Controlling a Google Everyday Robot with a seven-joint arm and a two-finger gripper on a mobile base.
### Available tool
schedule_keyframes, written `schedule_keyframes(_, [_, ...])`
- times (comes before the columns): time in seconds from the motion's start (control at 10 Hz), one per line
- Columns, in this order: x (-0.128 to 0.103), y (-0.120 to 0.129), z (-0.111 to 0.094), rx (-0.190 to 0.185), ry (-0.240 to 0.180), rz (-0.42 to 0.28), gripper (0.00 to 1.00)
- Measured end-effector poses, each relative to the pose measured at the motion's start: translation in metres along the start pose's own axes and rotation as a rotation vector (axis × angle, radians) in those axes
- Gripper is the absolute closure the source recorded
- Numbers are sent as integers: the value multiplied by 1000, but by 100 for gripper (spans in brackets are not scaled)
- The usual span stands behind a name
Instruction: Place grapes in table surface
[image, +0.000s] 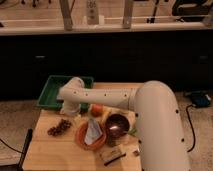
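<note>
The gripper (70, 108) hangs by the green tray (50, 93), just above the grapes (59, 127), which lie on the table (50, 150) left of the orange plate (81, 139).

One gripper (70, 108), above the table surface (50, 150); one bunch of grapes (59, 127); one green tray (50, 92); one orange plate (82, 138); one dark bowl (117, 124); one orange fruit (96, 110).
</note>
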Motion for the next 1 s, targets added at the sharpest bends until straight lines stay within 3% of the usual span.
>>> schedule_keyframes(0.6, [1, 1, 0, -5, -7, -7, 20])
schedule_keyframes(1.0, [-17, -16, 15, -18, -26, -62, 20])
